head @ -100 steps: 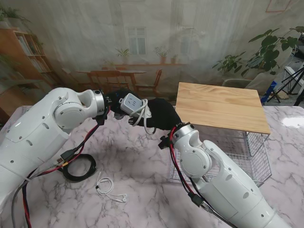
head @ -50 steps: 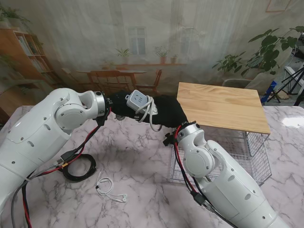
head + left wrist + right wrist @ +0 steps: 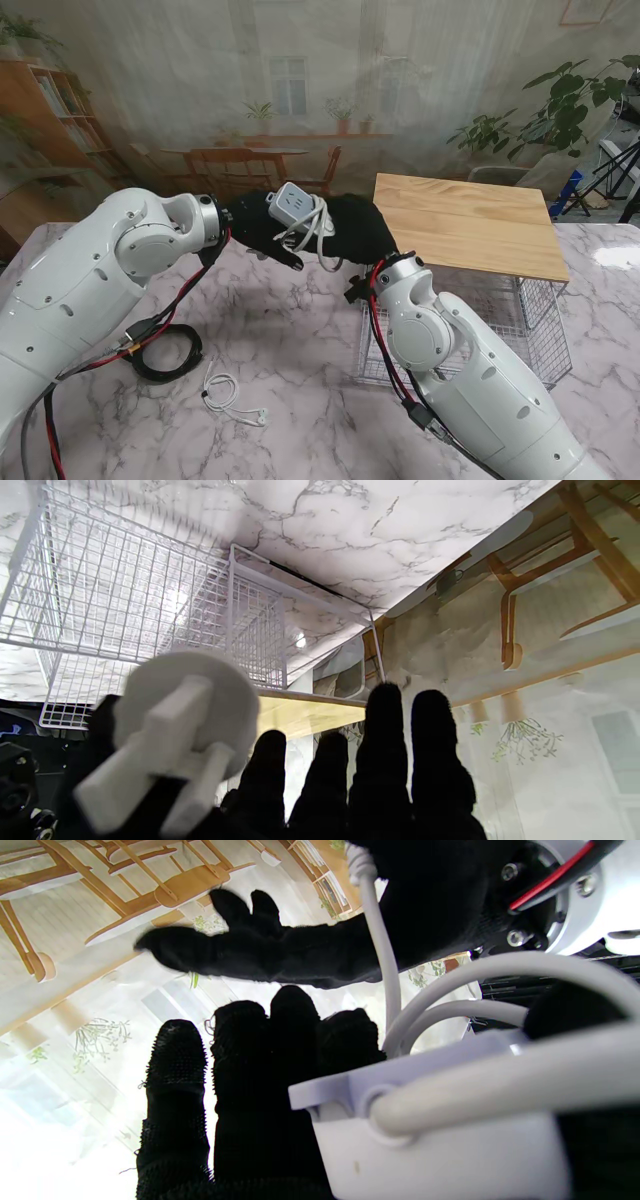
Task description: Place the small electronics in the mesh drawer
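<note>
Above the table (image 3: 300, 330), between the two arms, the white power strip (image 3: 293, 207) with its looped cord (image 3: 318, 235) has risen a little and drifted toward the right over the last second, nearer the mesh drawer (image 3: 530, 320). It looks like a handover in mid-air: the strip now rests on the right hand (image 3: 355, 232), whose fingers (image 3: 240, 1050) curl loosely under it, while the left hand (image 3: 255, 232) has its fingers (image 3: 395, 740) stretched out flat beside it, apparently released. I judge the right hand carries the weight, though how firm that grip is I cannot tell. Earphones (image 3: 232, 395) and a black cable (image 3: 165, 355) lie on the table nearer to me, not yet loaded.
</note>
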You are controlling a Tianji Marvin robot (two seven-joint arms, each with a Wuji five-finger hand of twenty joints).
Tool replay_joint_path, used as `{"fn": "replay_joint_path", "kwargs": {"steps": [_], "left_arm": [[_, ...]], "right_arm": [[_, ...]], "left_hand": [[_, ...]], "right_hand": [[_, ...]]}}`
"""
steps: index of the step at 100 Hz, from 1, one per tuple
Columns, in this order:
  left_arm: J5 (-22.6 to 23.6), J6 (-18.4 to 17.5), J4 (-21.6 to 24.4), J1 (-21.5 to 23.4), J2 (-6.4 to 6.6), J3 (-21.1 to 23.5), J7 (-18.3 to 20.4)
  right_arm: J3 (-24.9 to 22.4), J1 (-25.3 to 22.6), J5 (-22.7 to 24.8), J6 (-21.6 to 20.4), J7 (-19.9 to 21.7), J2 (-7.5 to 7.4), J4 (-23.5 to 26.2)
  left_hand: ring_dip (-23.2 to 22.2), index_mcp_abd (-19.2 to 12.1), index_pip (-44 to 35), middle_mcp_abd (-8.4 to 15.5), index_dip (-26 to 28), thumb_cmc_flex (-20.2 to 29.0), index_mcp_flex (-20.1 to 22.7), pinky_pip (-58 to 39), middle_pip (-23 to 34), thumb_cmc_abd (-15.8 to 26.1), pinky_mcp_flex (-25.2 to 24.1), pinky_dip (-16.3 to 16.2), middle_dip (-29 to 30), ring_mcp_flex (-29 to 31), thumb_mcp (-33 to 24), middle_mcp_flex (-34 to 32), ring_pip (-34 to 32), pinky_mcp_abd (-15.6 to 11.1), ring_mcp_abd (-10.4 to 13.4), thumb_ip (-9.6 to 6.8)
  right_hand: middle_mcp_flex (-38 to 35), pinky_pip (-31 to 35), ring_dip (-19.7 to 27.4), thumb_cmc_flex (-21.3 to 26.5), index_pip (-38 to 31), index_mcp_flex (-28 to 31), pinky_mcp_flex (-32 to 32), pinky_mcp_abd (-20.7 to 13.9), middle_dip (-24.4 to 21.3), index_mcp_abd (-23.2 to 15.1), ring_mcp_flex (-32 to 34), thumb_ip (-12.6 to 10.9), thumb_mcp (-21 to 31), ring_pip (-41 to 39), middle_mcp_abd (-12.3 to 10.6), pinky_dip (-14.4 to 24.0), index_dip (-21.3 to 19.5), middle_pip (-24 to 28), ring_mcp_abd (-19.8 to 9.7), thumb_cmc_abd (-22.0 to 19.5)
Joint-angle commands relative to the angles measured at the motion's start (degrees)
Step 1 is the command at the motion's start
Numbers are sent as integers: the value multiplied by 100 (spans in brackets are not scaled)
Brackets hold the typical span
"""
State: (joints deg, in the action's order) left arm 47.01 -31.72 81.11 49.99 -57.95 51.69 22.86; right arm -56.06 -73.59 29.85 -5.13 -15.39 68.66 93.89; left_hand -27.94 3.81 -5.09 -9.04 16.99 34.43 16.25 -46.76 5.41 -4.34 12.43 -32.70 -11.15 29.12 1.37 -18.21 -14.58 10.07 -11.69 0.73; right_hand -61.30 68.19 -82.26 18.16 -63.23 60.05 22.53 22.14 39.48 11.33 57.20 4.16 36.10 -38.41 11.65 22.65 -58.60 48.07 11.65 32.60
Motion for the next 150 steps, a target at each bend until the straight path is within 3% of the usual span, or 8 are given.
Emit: {"fn": "replay_joint_path", "kwargs": {"steps": [1, 19, 40, 81, 94, 113, 126, 150], "left_arm": [[-35, 118, -83, 39, 2, 37, 42], [-273, 417, -29, 165, -66, 194, -105], [-536, 529, 66, 248, -112, 351, -194], [-498, 529, 124, 456, -109, 788, -302], [-498, 472, 227, 649, -80, 1157, -267], [-477, 414, 238, 788, -46, 1431, -212], [-424, 450, 154, 809, -41, 1451, -217], [-219, 580, -104, 910, -46, 1402, -371]], "right_arm": [[-52, 32, -15, 43, -38, 12, 86], [-60, 15, -2, 49, -10, 1, 96], [-58, 8, -4, 81, 23, -5, 110], [-135, -40, 9, 92, -28, -4, 162], [-177, -57, 26, 91, -37, -8, 182], [-205, -47, 35, 95, -95, 3, 200], [-230, -46, 47, 99, -108, 2, 217], [-414, -152, 205, 63, -37, -59, 327]], "left_hand": [[294, 76, 271, -144, -108, -298, -414, 331, -271, -270, -193, 171, 264, -471, 18, 666, 274, 118, -250, 98], [936, 219, 626, -208, -269, -805, -865, 999, -698, -563, -374, 801, 693, -1348, 64, 1339, 486, 704, -609, 139], [1240, 530, 679, -297, -669, -1207, -864, 1324, -769, -1063, -386, 1242, 867, -1598, 90, 1395, 532, 938, -692, 181], [1265, 596, 502, -386, -118, -1014, -865, 1028, -610, -1288, -105, 1322, 505, -1153, 9, 1171, 347, 749, -540, 125], [1246, 317, 658, -346, -441, -924, -876, 1044, -783, -1341, -124, 1366, 959, -1183, 14, 1406, 403, 770, -658, 83], [1220, 344, 593, -368, -470, -932, -838, 984, -677, -1392, 107, 1361, 935, -931, 26, 1270, 309, 938, -695, 97], [1081, 412, 335, -305, 188, -906, -885, 835, -421, -1386, 145, 1310, 408, -751, 19, 982, 239, 913, -571, 100], [840, 333, -86, -101, 684, -601, -118, 618, 85, -1076, 54, 1174, -273, -407, -39, -35, 185, 951, -405, 35]], "right_hand": [[51, 13, -171, 1430, -692, 625, 0, 14, 87, -548, -148, -113, 1372, -405, -897, -57, -21, 532, -347, -1734], [51, 16, -171, 1430, -692, 628, -1, 13, 85, -546, -151, -115, 1377, -405, -892, -64, -17, 532, -337, -1726], [43, 19, -169, 1425, -693, 632, -1, 13, 83, -546, -146, -115, 1379, -403, -899, -72, -14, 532, -342, -1724], [66, 14, -169, 1411, -696, 627, -8, 5, 85, -564, -154, -115, 1374, -400, -907, -88, -13, 532, -360, -1733], [59, 14, -169, 1408, -696, 627, -10, 3, 86, -564, -154, -115, 1371, -400, -912, -91, -12, 538, -360, -1737], [72, 11, -174, 1407, -697, 622, -14, -10, 86, -569, -171, -115, 1361, -403, -914, -97, -13, 544, -369, -1745], [72, 10, -181, 1404, -697, 622, -18, -7, 83, -570, -173, -116, 1362, -415, -917, -100, -13, 543, -374, -1746], [71, 12, -189, 1397, -698, 619, -16, -9, 80, -582, -181, -116, 1356, -426, -918, -103, -13, 540, -381, -1749]]}}
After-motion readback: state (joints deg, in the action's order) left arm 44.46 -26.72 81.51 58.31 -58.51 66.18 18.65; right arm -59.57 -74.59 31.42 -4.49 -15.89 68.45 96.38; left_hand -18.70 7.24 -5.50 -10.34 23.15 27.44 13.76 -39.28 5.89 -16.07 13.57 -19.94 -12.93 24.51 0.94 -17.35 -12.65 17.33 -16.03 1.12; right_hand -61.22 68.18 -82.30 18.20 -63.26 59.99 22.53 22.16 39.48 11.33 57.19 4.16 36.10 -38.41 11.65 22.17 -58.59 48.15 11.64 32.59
